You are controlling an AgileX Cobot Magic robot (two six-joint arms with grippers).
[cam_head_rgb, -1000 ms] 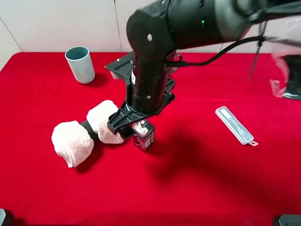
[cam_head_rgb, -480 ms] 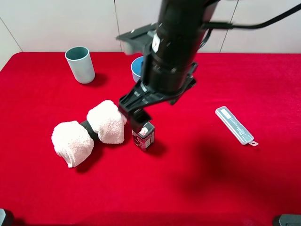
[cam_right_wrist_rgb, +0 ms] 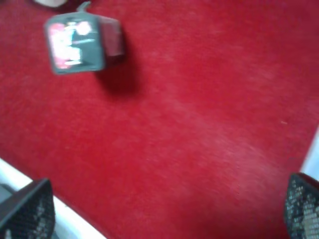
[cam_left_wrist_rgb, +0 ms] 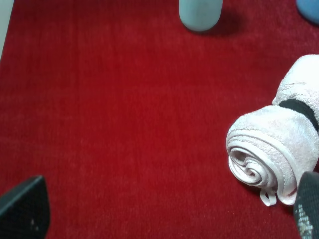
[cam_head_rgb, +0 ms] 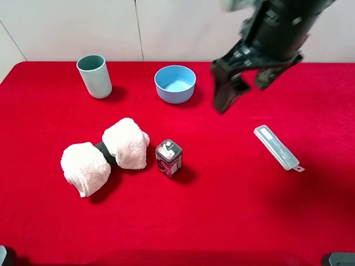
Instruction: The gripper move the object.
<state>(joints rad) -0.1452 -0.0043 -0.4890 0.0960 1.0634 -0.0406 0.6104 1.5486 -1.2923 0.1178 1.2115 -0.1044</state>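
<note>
My right gripper [cam_head_rgb: 244, 84] is now up and away from the object [cam_head_rgb: 168, 158], wide open and empty — I reckon the move's done.

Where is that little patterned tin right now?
In the high view the tin stands on the red cloth slightly left of centre, just right of the pink towel roll and nearer the camera than the blue bowl.

Just beside tin [cam_head_rgb: 169, 158]: towel roll [cam_head_rgb: 105, 153]
</note>
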